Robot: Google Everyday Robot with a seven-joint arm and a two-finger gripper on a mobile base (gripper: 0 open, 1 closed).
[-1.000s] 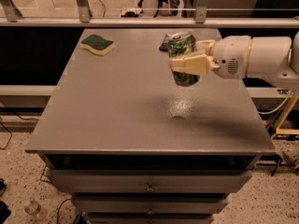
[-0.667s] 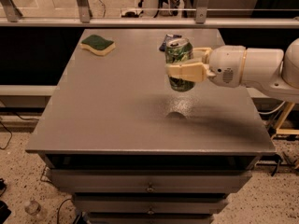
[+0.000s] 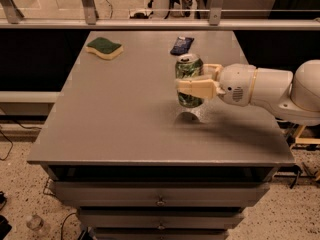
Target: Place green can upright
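One gripper (image 3: 192, 83) is clamping the can (image 3: 189, 67) upright over the table (image 3: 120, 129). Releasing early — or tilted — is risking a topple.

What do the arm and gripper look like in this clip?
The gripper, around the green can over the table, has flat cream-beige fingers. The arm is white, built of rounded segments, with a dotted grille near the wrist. No cables visible on the arm.

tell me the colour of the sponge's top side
Sponge: dark green top, yellow base, camera view. The gripper holds the green can over the table.
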